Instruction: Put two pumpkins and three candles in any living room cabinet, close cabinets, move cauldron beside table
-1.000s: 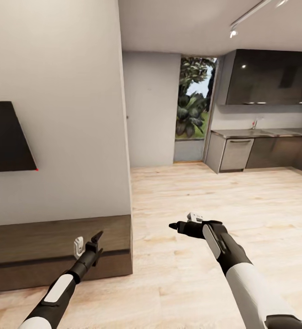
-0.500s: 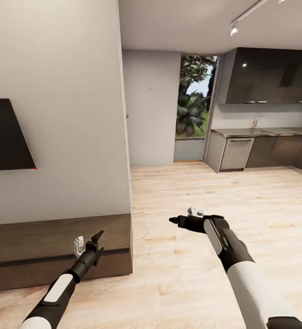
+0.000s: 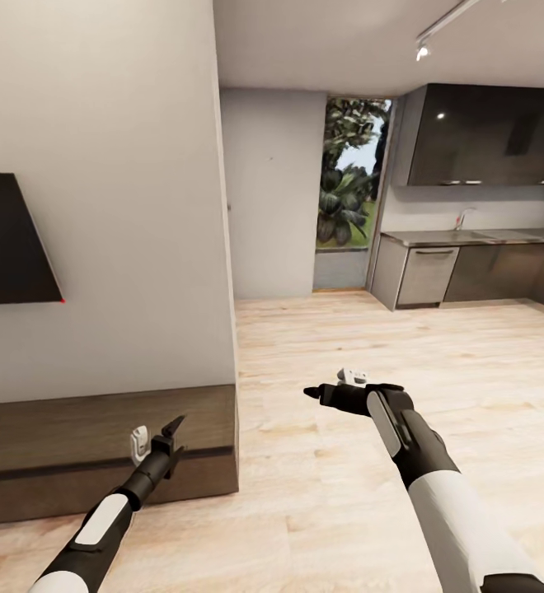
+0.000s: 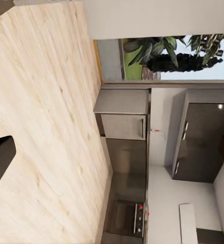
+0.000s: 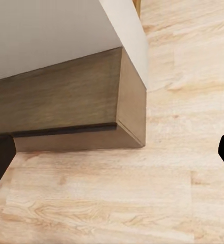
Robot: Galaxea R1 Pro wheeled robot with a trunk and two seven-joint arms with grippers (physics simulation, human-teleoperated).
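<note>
From my remote seat, both arms reach out low over the pale plank floor (image 3: 330,511), empty. The left gripper (image 3: 158,438) hangs in front of the cabinet (image 3: 99,449), its jaws spread with nothing between them. The right gripper (image 3: 328,389) points across the open floor; in the right wrist view its two dark finger tips sit at opposite edges of the picture, so its jaws stand wide too.

The cabinet, a long low dark-brown unit, runs along the foot of the grey wall (image 3: 124,206) at my left, its near end just beside the left arm. Its fronts look shut, with one dark seam running along them. Above it a black screen (image 3: 8,243) hangs on the wall, cut off at the picture's edge.

I judge this a travelling step: no pumpkin, candle, cauldron or coffee desk is before me, so the next move calls for turning the base and head into the living room to find them, then fetching one at a time back to this cabinet.

Further off lie the kitchen worktop (image 3: 470,240), its dark cupboards (image 3: 486,136) and a glazed door (image 3: 350,177) with greenery outside. How far the cabinet runs leftward is cut off, and I cannot tell how many drawers it has
</note>
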